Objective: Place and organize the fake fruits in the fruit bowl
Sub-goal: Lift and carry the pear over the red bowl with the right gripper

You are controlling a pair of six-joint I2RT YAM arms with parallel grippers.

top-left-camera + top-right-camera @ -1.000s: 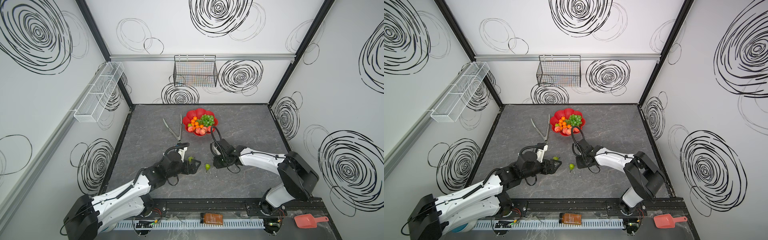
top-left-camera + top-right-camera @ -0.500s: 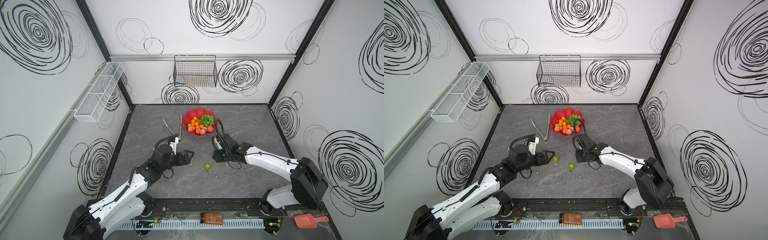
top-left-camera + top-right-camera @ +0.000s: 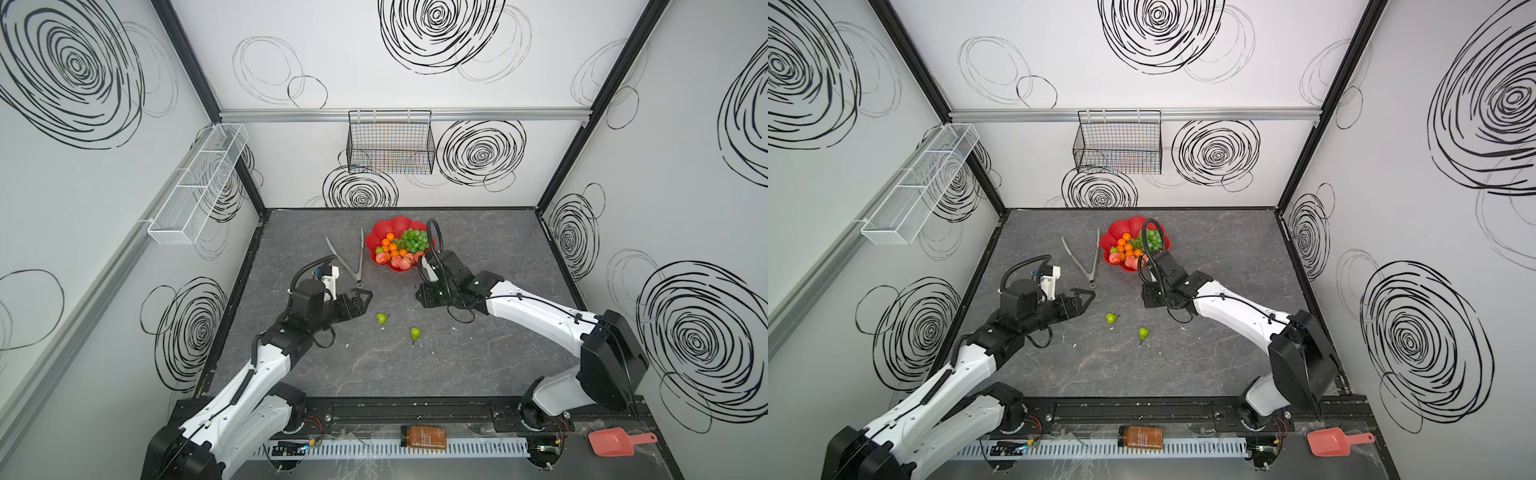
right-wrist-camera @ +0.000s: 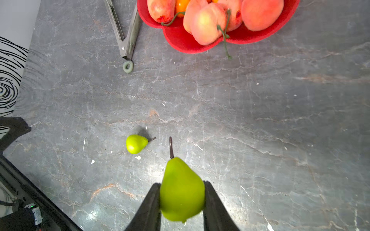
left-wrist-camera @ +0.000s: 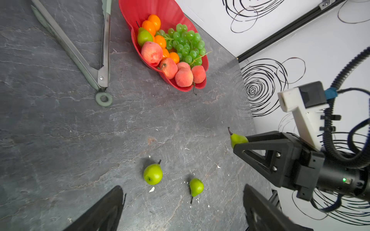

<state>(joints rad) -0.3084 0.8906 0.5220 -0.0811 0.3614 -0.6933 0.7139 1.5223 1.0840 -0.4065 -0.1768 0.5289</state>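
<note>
Tabletop (image 5: 60, 130): tongs (image 5: 101, 77) beside bowl (image 5: 140, 8), probably apart.

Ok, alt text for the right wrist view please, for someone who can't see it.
The right gripper grips a green pear, stem pointing away, over a grey stone-look table. A second pear lies on the table just beyond. Farther off are the red fruit bowl, with peaches at its near edge, and the hinged end of metal tongs.

Glossy red bowl (image 5: 160, 10), metal tongs (image 5: 68, 47)
</note>
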